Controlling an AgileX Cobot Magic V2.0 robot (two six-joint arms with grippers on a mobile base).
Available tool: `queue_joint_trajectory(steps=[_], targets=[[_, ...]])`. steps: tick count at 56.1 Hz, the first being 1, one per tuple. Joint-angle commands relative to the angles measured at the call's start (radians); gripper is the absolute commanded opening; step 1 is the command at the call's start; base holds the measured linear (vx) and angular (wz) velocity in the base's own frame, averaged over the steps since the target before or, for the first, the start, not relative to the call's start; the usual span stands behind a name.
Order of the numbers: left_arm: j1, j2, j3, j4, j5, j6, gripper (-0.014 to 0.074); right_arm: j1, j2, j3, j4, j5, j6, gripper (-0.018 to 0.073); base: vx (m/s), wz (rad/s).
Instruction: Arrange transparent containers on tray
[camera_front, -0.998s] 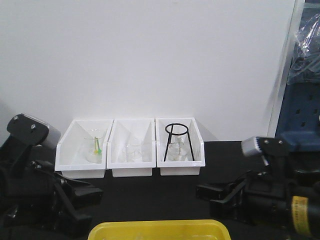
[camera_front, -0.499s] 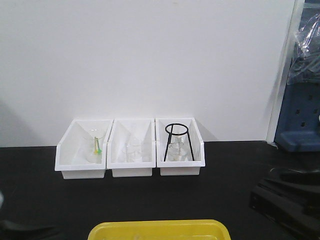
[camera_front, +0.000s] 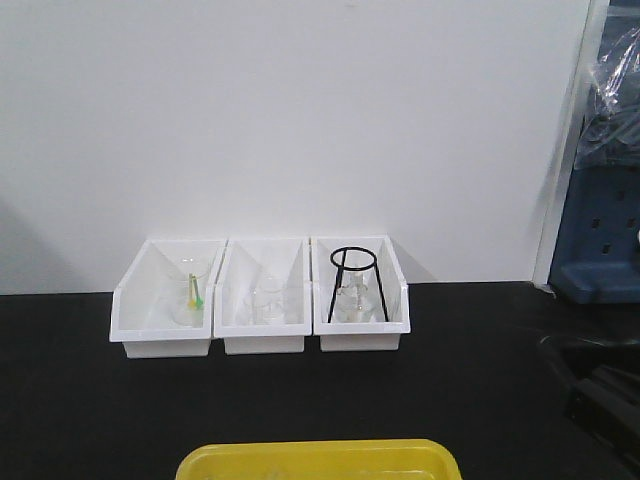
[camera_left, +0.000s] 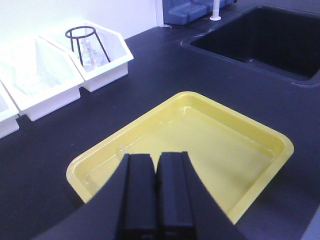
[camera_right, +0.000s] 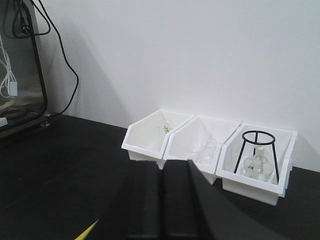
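Both my left fingers (camera_left: 156, 192) and my right fingers (camera_right: 162, 200) are pressed together with nothing between them, the left hovering over the near edge of the yellow tray (camera_left: 250, 192) on the black tabletop (camera_left: 150, 65). Something clear and slim seems to lie at the tray's left end, perhaps a test tube (camera_left: 121, 149), but I cannot tell for sure, and I see no tubes among the three white bins (camera_front: 259, 295) at the far wall. The risk I judge from here is grabbing a beaker (camera_front: 266, 300) by mistake, or knocking the glass I can barely see.
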Motion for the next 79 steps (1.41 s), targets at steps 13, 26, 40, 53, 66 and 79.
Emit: queue_joint_trajectory(steps=[13,26,40,53,66,79], targets=[[-0.006,-0.001,-0.029,-0.028,-0.067,-0.001,-0.0001,-0.005,0.002,-0.026,-0.019,0.031,-0.009,-0.0013,0.00,0.00],[-0.006,-0.002,-0.024,0.107,-0.152,-0.009,-0.0001,-0.005,0.002,-0.026,-0.020,0.028,-0.009,-0.0013,0.00,0.00],[0.066,-0.167,0.219,0.340,-0.447,-0.207,-0.0001,-0.005,0.002,-0.026,-0.020,0.029,-0.009,-0.0013,0.00,0.00],[0.233,-0.446,0.552,0.348,-0.518,-0.265,-0.0001,-0.005,0.002,-0.026,-0.020,0.031,-0.009,-0.0013,0.00,0.00],[0.296,-0.587,0.598,0.555,-0.356,-0.295,-0.0001,-0.005,0.002,-0.026,-0.020,0.031,-0.009,-0.0013,0.00,0.00],[0.296,-0.589,0.598,0.547,-0.355,-0.294,-0.0001,-0.005,0.002,-0.026,-0.020,0.032,-0.009,-0.0013,0.00,0.00]])
